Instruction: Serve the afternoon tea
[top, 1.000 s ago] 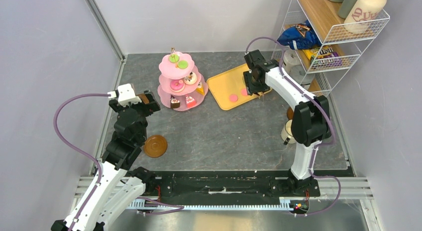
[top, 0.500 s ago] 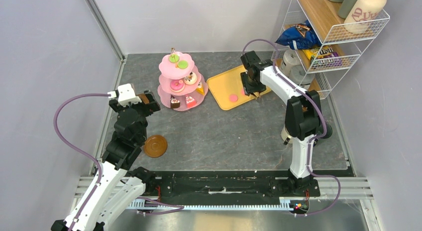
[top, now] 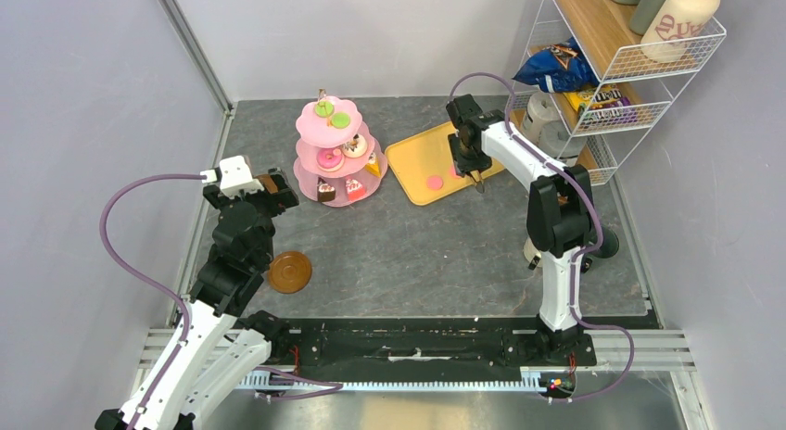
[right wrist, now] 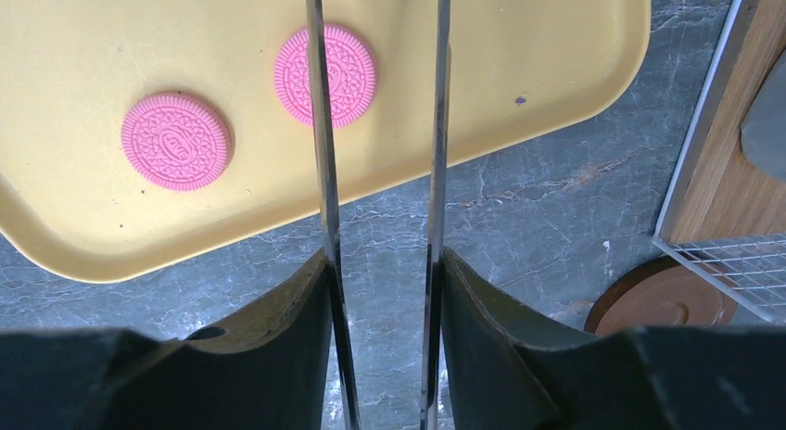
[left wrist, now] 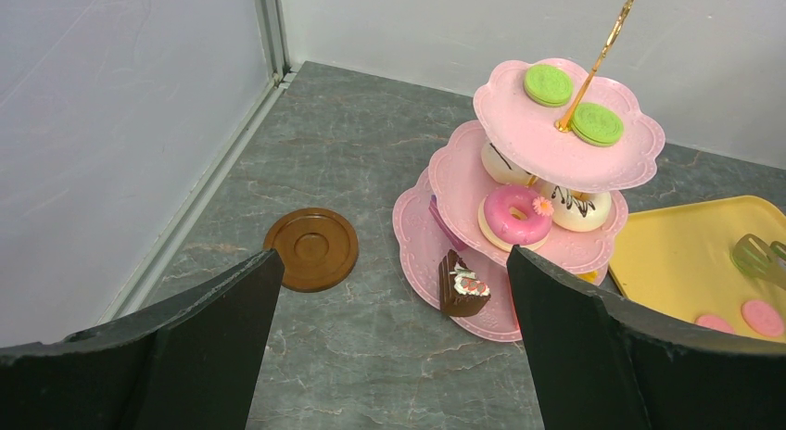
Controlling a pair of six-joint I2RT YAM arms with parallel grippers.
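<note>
1. Grey stone-patterned table [top: 417, 254]: carries everything below, with both arms bolted at its near edge.
2. White wire shelf rack [top: 649, 50]: stands at the far right corner. It holds a cream bottle [top: 681, 22], a blue bag [top: 556, 69] and a yellow packet [top: 602, 101].
3. Yellow tray [top: 412, 166]: lies flat just right of the stand. Two pink macarons [right wrist: 176, 140] rest on it, apart from each other.
4. Pink three-tier stand [top: 335, 152]: upright at the far centre-left. Two green macarons [left wrist: 549, 84] sit on the top tier, a pink donut [left wrist: 514, 215] on the middle tier and a chocolate cake wedge [left wrist: 462, 286] on the bottom tier.
5. Left gripper [left wrist: 394, 256]: raised near the stand's left side, fingers spread wide with nothing between them.
6. Right gripper [right wrist: 382, 259]: poised over the tray's right end, fingers pressed onto the two blades of metal tongs [right wrist: 318, 124]. The blades stand apart, and one pink macaron lies partly behind the left blade. The tips run out of the wrist view.
7. Brown saucers: one [top: 289, 271] by the left arm, one [right wrist: 663, 305] under the rack's edge.
</note>
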